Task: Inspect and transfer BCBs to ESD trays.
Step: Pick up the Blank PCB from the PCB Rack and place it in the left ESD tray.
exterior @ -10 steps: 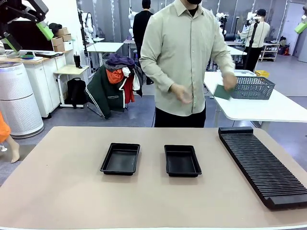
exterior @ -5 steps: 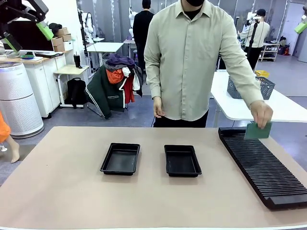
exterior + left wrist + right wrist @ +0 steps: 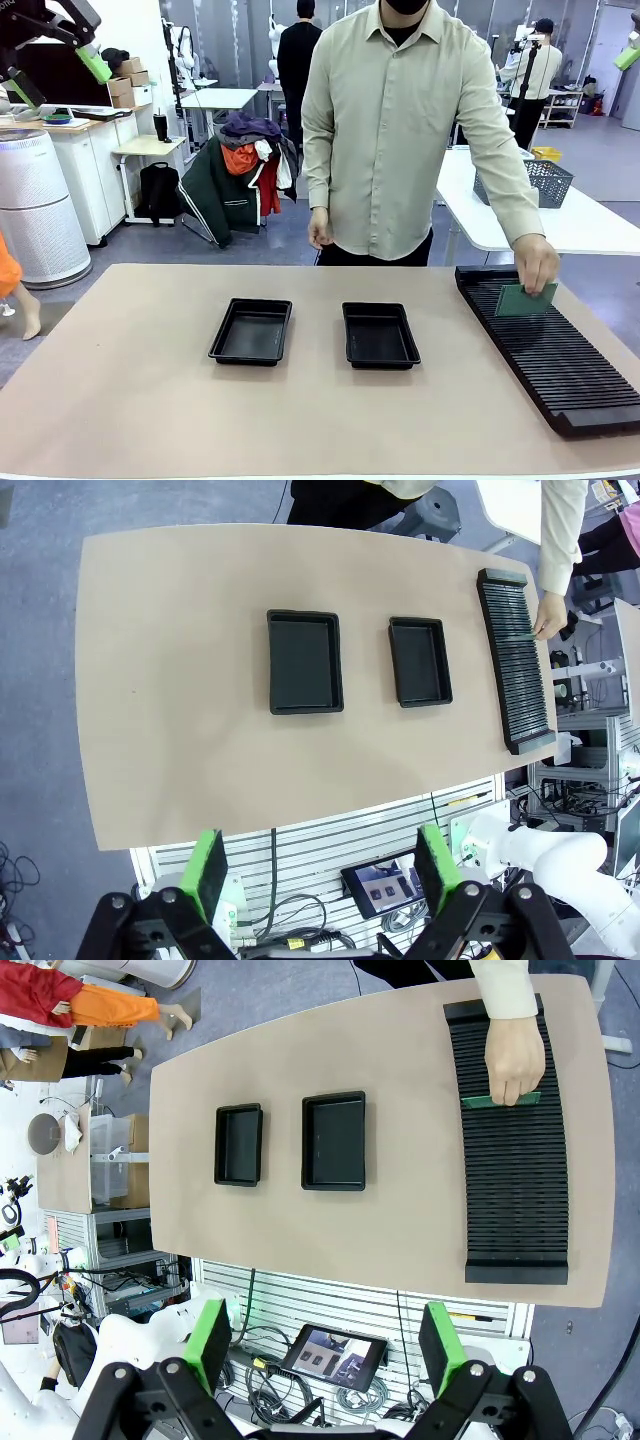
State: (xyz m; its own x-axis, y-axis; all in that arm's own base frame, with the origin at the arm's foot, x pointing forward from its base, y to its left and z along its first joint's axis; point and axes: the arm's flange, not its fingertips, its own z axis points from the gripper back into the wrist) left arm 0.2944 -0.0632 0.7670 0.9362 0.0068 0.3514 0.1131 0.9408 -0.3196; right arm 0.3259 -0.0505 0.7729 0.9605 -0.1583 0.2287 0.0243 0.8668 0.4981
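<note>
- Jaws, both arms: spread wide, empty, high above rack (image 3: 560, 370)
- BCB (image 3: 520, 301): in person's hand (image 3: 537, 262), at rack's far end
- Advice: wait until hand clears rack

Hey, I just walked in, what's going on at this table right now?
A person at the far side holds a thin green rectangular board on edge in one hand, at the far end of the long black ribbed rack on the table's right side. Whether it sits in a slot yet is unclear. Two shallow black plastic trays sit empty mid-table. The left gripper and right gripper hang high above the table, open and holding nothing.
</note>
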